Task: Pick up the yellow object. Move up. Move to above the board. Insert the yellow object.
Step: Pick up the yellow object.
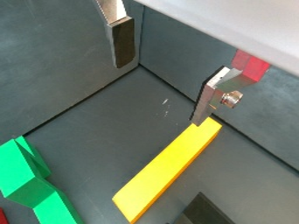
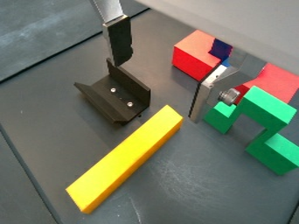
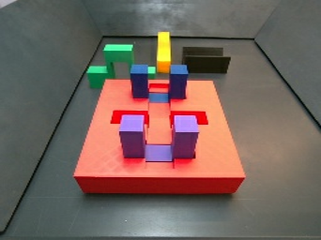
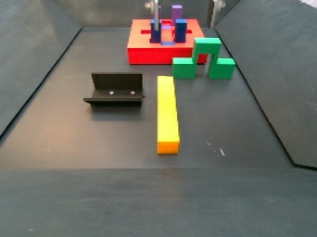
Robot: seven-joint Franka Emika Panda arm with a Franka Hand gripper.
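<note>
The gripper (image 2: 170,66) hangs above the floor with its two silver fingers (image 1: 121,39) spread wide apart, nothing between the pads and nothing touched. The yellow object (image 4: 166,113) lies flat on the dark floor below the spread fingers, its one end close under the finger (image 2: 216,89) in both wrist views, the bar running away from the tool; in a side view it sits just right of the fixture (image 4: 117,90) and nearer than the green blocks (image 4: 205,57). The board (image 3: 160,141) with its blue and purple posts lies well apart from the bar, beyond the green blocks.
</note>
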